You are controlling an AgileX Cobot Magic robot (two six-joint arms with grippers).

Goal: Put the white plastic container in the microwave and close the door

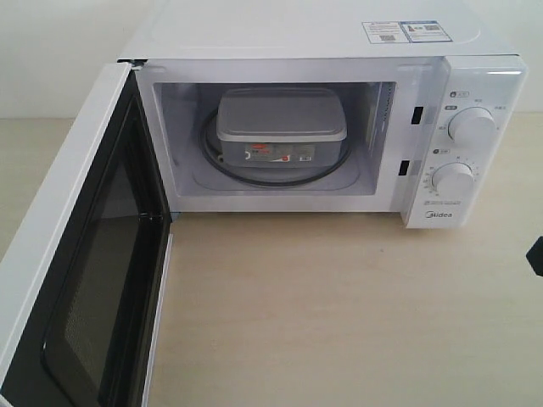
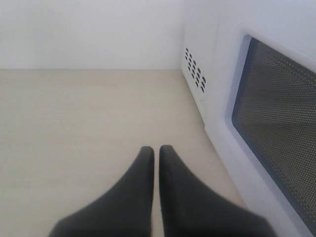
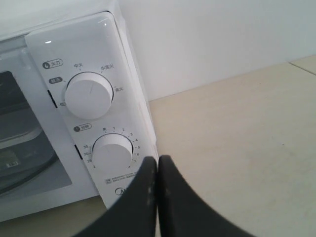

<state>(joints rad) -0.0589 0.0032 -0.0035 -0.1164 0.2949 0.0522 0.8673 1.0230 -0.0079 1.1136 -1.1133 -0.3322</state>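
White Midea microwave [image 1: 314, 34] sits at the far edge of the tabletop [image 1: 339, 322], back to the wall, with stickers [image 1: 407, 31] on its top at the right. The door [image 1: 59, 237] stands wide open, swung out toward the near left corner of the tabletop, its black inner frame and dark window facing the cavity. The white plastic container [image 1: 282, 127] is inside the cavity, resting flat on the glass turntable [image 1: 271, 176], lid on, roughly centred, with clear space to both side walls. A small printed label [image 1: 271, 155] shows on its front wall. Two round dials on the control panel, upper [image 1: 473, 125] and lower [image 1: 452, 180]. Left end effector [image 2: 156, 153]: black fingers drawn together with only a thin slit between them, holding nothing, well above bare tabletop just beside the door's outer face. The mesh window and the microwave's side vents [image 2: 195, 69] show in the left wrist view. Right end effector [image 3: 157, 163]: fingers pressed together, empty, well clear of the microwave and its dials, not touching the panel. In the exterior view only a dark sliver [image 1: 535, 254] shows at the right edge of the tabletop.
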